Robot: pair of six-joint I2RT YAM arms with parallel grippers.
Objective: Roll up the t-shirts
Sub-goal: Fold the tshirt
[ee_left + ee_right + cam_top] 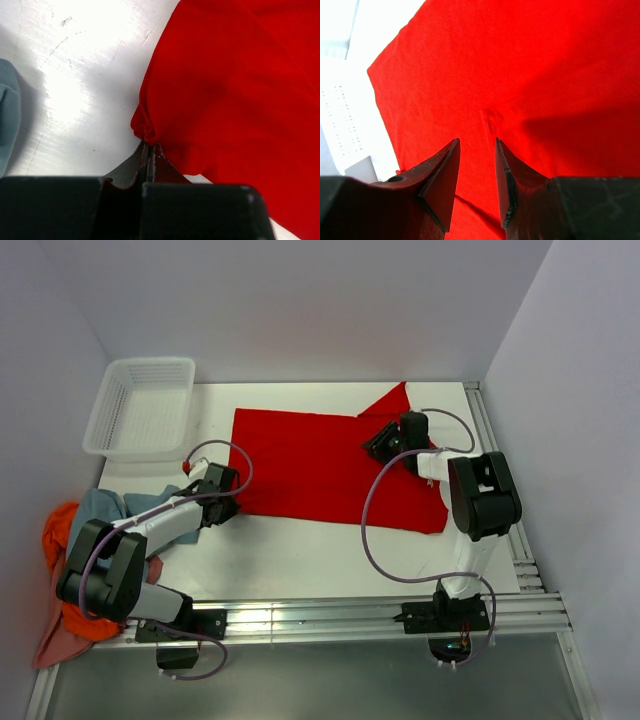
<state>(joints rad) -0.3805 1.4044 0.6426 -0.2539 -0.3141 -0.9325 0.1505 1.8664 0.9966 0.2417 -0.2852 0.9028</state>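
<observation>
Top view: the red shirt [310, 465] lies spread flat on the table [300, 550]. My left gripper [232, 502] is at its near left corner, my right gripper [378, 443] over its far right part. A grey-blue shirt [100, 505] and an orange shirt [58, 530] lie heaped beside my left arm.

Left wrist: my jaws are clamped on a bunched red corner.

Right wrist: my jaws stand narrowly parted above the cloth, gripping nothing.

Red t-shirt [310, 475] spread flat centrally, one corner bunched, grey-blue shirt [105, 508] and orange shirt [58, 530] heaped far left
</observation>
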